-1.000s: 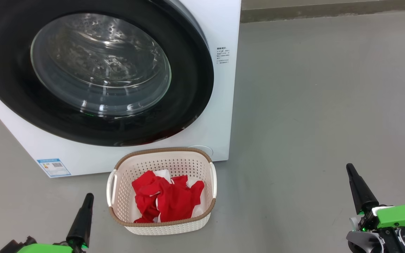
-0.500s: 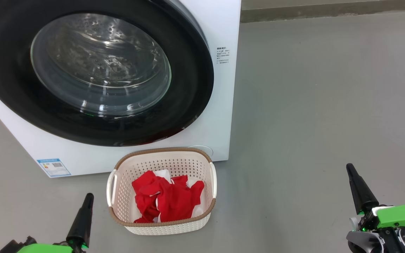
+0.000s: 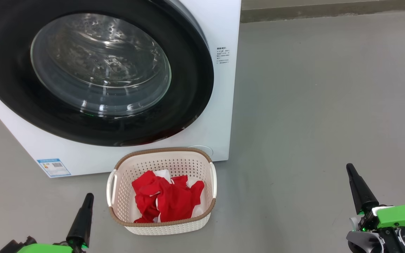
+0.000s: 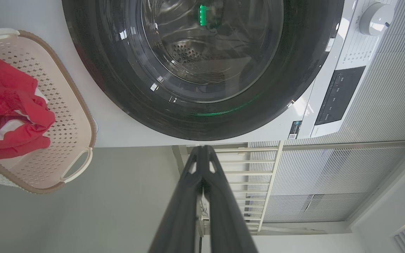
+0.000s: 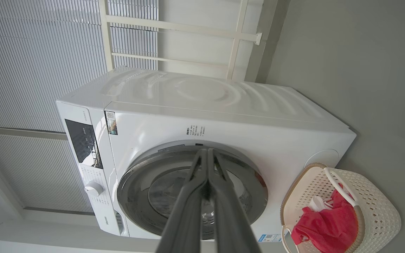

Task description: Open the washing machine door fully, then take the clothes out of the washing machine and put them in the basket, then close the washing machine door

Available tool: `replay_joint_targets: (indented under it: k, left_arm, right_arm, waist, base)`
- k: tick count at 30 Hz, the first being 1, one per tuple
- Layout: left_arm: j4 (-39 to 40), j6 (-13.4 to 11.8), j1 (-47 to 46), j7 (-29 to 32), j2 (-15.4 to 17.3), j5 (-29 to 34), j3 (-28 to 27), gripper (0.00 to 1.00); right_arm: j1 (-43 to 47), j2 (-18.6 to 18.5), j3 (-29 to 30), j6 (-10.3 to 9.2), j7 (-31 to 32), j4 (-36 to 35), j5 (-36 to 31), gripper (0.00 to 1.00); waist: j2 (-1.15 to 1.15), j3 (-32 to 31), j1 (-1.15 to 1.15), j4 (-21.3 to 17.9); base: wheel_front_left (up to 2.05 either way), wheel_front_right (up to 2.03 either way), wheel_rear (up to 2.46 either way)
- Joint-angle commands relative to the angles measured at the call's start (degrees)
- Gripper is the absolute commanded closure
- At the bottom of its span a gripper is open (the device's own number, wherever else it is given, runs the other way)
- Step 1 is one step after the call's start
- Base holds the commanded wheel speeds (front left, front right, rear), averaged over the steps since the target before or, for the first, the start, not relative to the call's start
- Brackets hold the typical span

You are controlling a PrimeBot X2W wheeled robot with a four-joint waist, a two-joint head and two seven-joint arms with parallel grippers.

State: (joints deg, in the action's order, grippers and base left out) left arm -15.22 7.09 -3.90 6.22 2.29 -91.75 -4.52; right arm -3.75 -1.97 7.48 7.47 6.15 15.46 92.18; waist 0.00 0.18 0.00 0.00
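Observation:
The white washing machine [image 3: 220,116] [image 5: 202,105] stands at upper left with its black-rimmed glass door [image 3: 93,70] [image 4: 202,66] [image 5: 192,189] shut flat against the front. Before it on the floor sits the cream basket [image 3: 162,219] [image 4: 72,116] [image 5: 374,207] holding the red and white clothes [image 3: 167,198] [image 4: 9,105] [image 5: 325,225]. My left gripper [image 3: 88,197] [image 4: 202,149] hangs shut and empty just left of the basket. Far to the basket's right, my right gripper [image 3: 349,168] [image 5: 206,151] is shut too, with nothing in it.
Grey floor [image 3: 329,88] stretches to the right of the machine up to a dark skirting strip [image 3: 329,10]. A white rail frame [image 4: 258,168] [image 5: 188,28] and ribbed wall panels stand behind the machine. The control panel and knob [image 4: 376,14] are on the machine's top front.

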Motion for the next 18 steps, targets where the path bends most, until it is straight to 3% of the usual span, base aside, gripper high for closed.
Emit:
replay_joint_targets:
  k: [1,18]
  left_arm:
    - [1.2,0.4,-2.3,0.3,0.6,-0.4,-2.0,1.00]
    - [1.2,0.4,-2.3,0.3,0.6,-0.4,-2.0,1.00]
  right_arm:
    - [-2.4,-0.9,-1.0,0.02,0.3,-1.4,0.0,1.00]
    - [-2.4,-0.9,-1.0,0.02,0.3,-1.4,0.0,1.00]
  waist:
    - [0.00,0.0,0.00,0.0]
    - [0.00,0.0,0.00,0.0]
  base:
    - [0.00,0.00,0.00]
    - [0.00,0.00,0.00]
